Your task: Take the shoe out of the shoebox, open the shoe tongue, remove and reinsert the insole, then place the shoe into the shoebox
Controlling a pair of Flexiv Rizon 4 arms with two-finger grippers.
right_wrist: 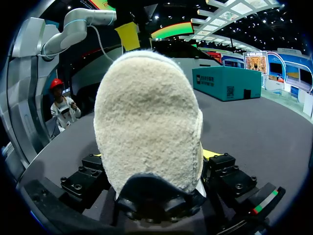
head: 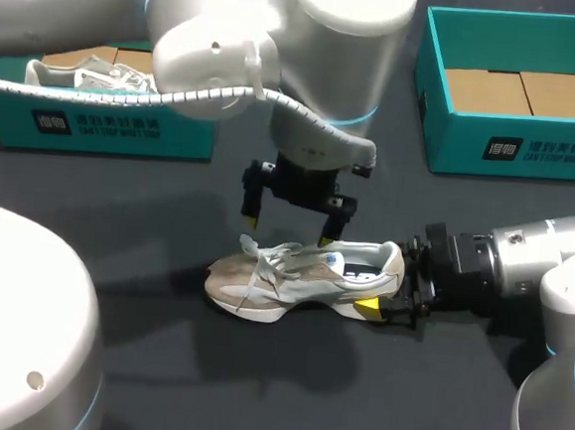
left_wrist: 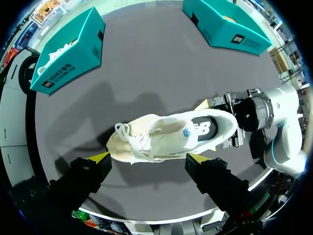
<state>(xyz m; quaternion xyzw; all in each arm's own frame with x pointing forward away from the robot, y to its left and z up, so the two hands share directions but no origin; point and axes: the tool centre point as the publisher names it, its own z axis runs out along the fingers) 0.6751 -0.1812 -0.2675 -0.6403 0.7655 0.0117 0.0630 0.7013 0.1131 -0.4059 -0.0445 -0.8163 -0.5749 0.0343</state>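
Risks as I judge them, largest item first.

- Arms: my left arm (head: 232,31) reaches past the middle. The left pincer (head: 290,225) hangs just above the shoe, near the right pincer (head: 390,280) at the heel. A descent drifting heelward could knock the two together.
- Shoe (head: 303,276): stands upright mid-worktop (head: 254,392), toe toward my left, well apart from both boxes. The right pincer is clamped on the heel from both sides, and that is the only hold. A hard tug at the tongue (left_wrist: 176,129) could twist the shoe in that clamp or tip it over.
- Left pincer: fingers spread wide, holding nothing. They straddle the lace area from above, and I see no contact.
- Laces (head: 264,258): loose loops lie over the forefoot, so a fingertip could snag one instead of the tongue.
- Insole (left_wrist: 205,129): dark and seated in the opening. If the tongue is not lifted far enough, reaching it looks cramped, and it could buckle on the way out.

Containers.

- Left shoebox (head: 105,126): teal, open, at the far left. A second pale shoe (head: 89,78) lies inside it.
- Right shoebox (head: 512,148): teal, open, at the far right. Only its cardboard floor (head: 521,92) shows, with no shoe in it. I take this as the box the shoe should go into.
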